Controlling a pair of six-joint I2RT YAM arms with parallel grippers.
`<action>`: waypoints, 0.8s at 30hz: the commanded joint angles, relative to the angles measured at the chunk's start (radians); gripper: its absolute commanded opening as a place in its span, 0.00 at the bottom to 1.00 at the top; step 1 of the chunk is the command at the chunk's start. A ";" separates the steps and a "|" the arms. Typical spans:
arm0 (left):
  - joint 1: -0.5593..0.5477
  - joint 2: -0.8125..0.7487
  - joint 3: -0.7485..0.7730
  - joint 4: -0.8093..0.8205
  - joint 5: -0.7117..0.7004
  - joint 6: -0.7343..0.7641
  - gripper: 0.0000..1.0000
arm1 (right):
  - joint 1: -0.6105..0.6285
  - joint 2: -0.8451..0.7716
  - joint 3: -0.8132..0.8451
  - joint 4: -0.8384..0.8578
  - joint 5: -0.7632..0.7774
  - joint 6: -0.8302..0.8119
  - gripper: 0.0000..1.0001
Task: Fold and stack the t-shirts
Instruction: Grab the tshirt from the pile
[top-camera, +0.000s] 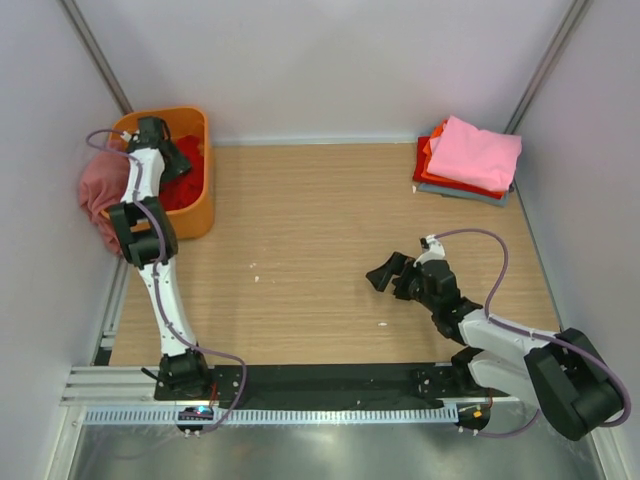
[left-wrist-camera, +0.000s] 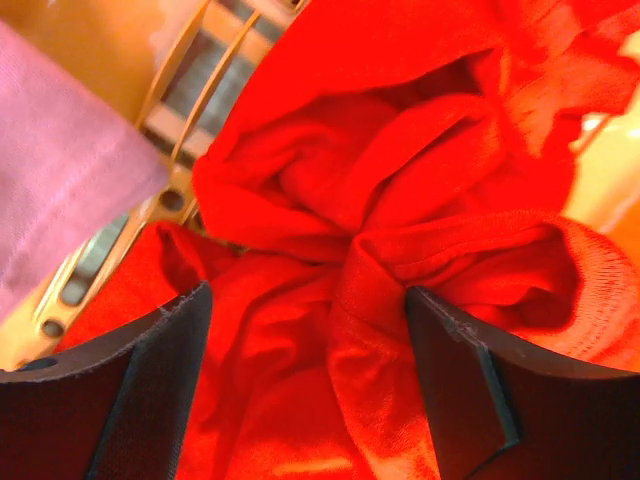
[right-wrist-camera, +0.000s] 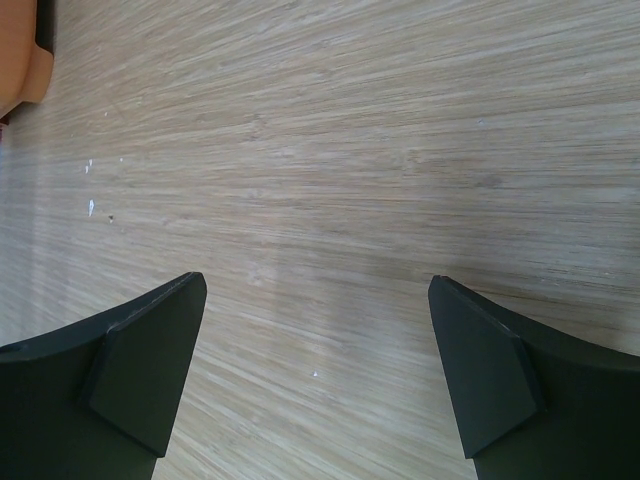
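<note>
A crumpled bright red t-shirt (top-camera: 183, 190) lies in the orange basket (top-camera: 196, 215) at the far left. My left gripper (top-camera: 172, 158) hangs inside the basket, open, its jaws on either side of a ridge of the red cloth (left-wrist-camera: 390, 200), not closed on it. A dusty rose t-shirt (top-camera: 100, 195) hangs over the basket's outer left side; it also shows in the left wrist view (left-wrist-camera: 60, 170). A folded stack sits at the far right, a light pink t-shirt (top-camera: 475, 152) on top of orange-red and grey-blue ones. My right gripper (top-camera: 385, 275) is open and empty above the bare table.
The wooden table (top-camera: 320, 220) is walled by white panels on three sides. The basket's corner (right-wrist-camera: 20, 70) shows at the top left of the right wrist view. A black rail (top-camera: 330, 380) runs along the near edge by the arm bases.
</note>
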 joint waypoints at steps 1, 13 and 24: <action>0.012 0.000 0.019 0.044 0.126 -0.009 0.78 | 0.005 0.012 0.046 0.067 0.018 -0.015 1.00; 0.027 -0.095 0.117 0.115 0.312 -0.106 0.00 | 0.005 0.018 0.047 0.064 0.027 -0.011 1.00; -0.025 -0.618 0.070 0.316 0.373 -0.173 0.00 | 0.004 -0.020 0.026 0.067 0.029 -0.006 1.00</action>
